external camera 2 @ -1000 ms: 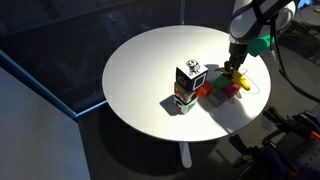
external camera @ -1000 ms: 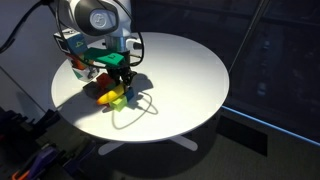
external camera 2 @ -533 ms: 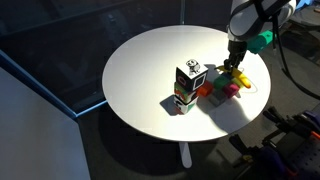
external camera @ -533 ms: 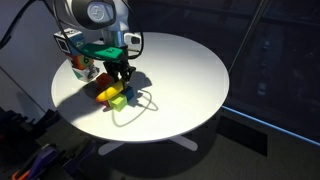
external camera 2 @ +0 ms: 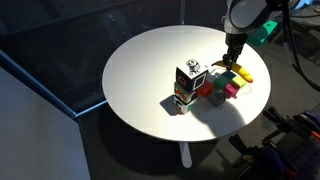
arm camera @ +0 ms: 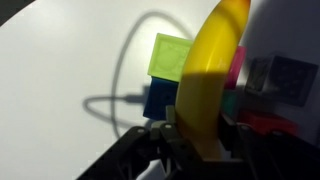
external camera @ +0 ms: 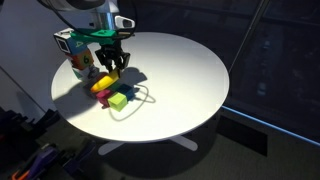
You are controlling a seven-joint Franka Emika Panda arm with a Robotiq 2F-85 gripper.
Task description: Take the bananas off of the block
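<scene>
The yellow bananas fill the middle of the wrist view, pinched between my gripper's [arm camera: 196, 138] dark fingers. In both exterior views the gripper [external camera: 110, 62] [external camera 2: 232, 63] holds the bananas [external camera: 104, 82] [external camera 2: 241, 75] just above a cluster of small blocks near the table edge. The cluster has a green block [external camera: 119, 100] [arm camera: 168, 55], a blue block [arm camera: 158, 98] and red and magenta blocks [external camera 2: 222, 89]. The thin grey shadow of my cable loops on the white table beside the blocks.
A blue-white-orange stack of picture cubes [external camera: 78, 55] [external camera 2: 189, 81] stands upright next to the blocks. The round white table [external camera: 190, 70] [external camera 2: 150, 70] has its edge close to the blocks. Dark floor and cables lie around the table.
The gripper has risen and shifted toward the stack of picture cubes with the bananas held in it. The bananas have come up off the blocks. The blocks have not moved.
</scene>
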